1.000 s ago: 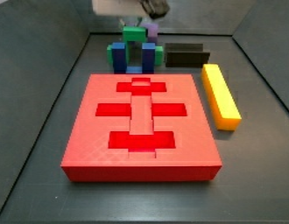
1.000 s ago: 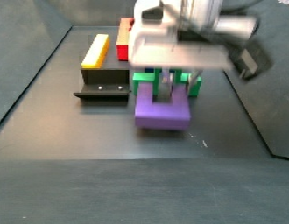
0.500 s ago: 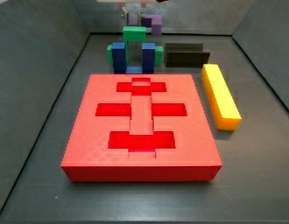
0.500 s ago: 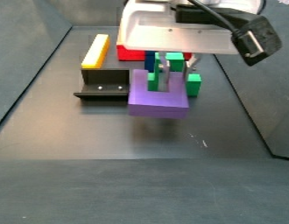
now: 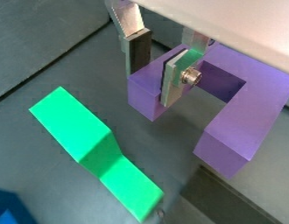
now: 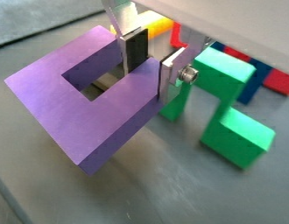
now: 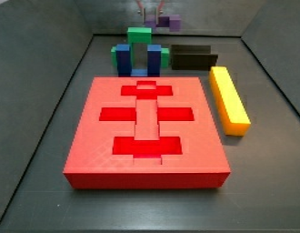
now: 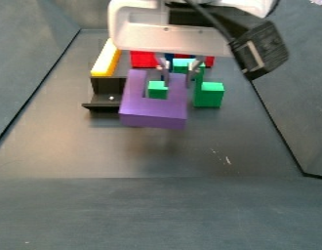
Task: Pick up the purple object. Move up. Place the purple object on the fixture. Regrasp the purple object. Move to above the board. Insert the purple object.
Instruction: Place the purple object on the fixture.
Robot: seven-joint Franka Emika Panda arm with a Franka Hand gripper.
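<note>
The large flat red square board (image 7: 146,132), with its darker recessed cross-and-rectangle cutouts, lay well below my jaws and off to one side of them, the biggest thing on the dark floor. Beside it ran the long yellow rectangular bar (image 7: 229,98), also far beneath me. The blue-and-green block cluster (image 7: 142,53) stood between the board and the spot under my jaws; in both wrist views its green blocks (image 5: 98,150) sat on the floor beneath and just beyond my fingertips. The low black rectangular fixture (image 7: 193,57) rested next to that cluster; in a side view it showed as a dark bracket (image 8: 109,102) below and to the side of what I carried.

My gripper (image 5: 158,63) hung high above the floor, near the top of a side view (image 7: 154,13). The small matte purple U-shaped block (image 8: 156,98) was up there with me, clear of the floor and of everything else. I pinched one of its prongs: one flat silver finger (image 5: 174,75) with its dark pad pressed the prong's outer face, and the other finger (image 6: 131,45) reached into the slot between the two prongs, so the jaws were closed on that single wall. The other prong and the joining base (image 6: 74,105) stuck out to the side of my jaws, untouched.
</note>
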